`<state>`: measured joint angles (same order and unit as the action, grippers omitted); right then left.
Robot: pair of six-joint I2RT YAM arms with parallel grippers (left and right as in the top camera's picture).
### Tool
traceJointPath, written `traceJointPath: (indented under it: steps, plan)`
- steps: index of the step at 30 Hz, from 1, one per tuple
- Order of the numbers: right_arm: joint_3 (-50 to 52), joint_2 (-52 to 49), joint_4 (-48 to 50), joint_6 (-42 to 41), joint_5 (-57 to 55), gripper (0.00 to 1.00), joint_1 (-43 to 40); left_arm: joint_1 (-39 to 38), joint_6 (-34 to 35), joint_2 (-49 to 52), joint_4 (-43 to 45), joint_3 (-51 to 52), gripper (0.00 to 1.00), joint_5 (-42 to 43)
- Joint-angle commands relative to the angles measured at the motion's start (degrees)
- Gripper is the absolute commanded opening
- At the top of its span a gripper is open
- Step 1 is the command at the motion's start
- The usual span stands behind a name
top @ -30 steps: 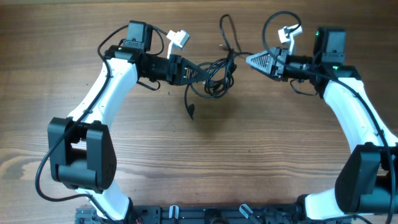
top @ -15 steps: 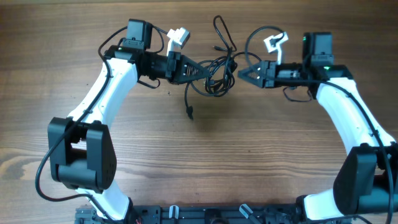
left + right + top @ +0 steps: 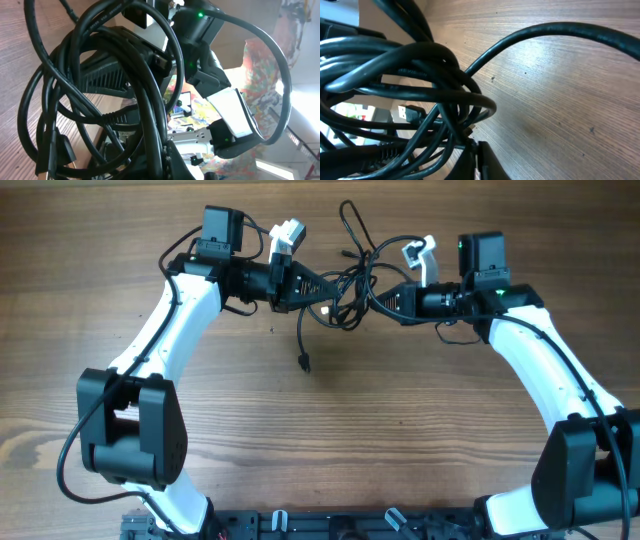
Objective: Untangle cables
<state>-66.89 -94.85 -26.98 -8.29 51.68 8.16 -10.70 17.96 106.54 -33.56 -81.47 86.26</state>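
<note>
Gripping the cables (image 3: 350, 292) from both sides, the arms are at the pull-apart step. The knotted bunch sits between them at the far middle of the tabletop (image 3: 400, 430), with one plug end (image 3: 304, 363) trailing nearer. The left tool (image 3: 330, 288) is pinched tight on the left loops, and the right tool (image 3: 382, 298) is clamped on strands at the right. The next move likely calls for drawing apart gently, so loops slide rather than cinch.

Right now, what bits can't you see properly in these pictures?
Overhead: which strand of the cables the left pincer and right pincer pinch; too small, strands overlap.
Left wrist: most of the right pincer, hidden behind the cable loops.
Right wrist: where the loops lead, cut off by the left edge.
Overhead: the dangling plug, too small to tell its kind.
</note>
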Motion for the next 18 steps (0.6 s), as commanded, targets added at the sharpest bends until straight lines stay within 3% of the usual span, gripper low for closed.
traceJointPath:
  steps: [1, 3, 4, 9, 13, 18]
  plan:
    - [-0.15, 1.20, -1.05, -0.81, -0.61, 0.17, 0.02, 0.22, 11.98, 0.07, 1.01, -0.17, 0.04, -3.65]
    - [-0.15, 1.20, -1.64, -0.74, 1.90, 0.29, 0.02, 0.22, 28.46, 0.07, 3.76, -0.17, 0.04, -9.86]
    - [-0.15, 1.20, -1.60, -0.74, 3.32, 0.31, 0.02, 0.22, 34.12, 0.07, 5.84, -0.17, 0.04, -11.08]
    - [-0.15, 1.20, -3.67, -1.86, 3.41, 0.37, 0.04, 0.22, 54.64, 0.07, 26.10, -0.17, 0.04, -12.66]
    - [-0.15, 1.20, -2.45, -8.04, -0.87, 0.37, 0.04, -0.46, 62.71, 0.07, 38.25, -0.17, 0.04, -12.66]
    - [-0.15, 1.20, 5.92, -16.31, -1.16, 0.37, 0.02, -1.46, 62.88, 0.07, 38.75, -0.17, 0.04, -12.63]
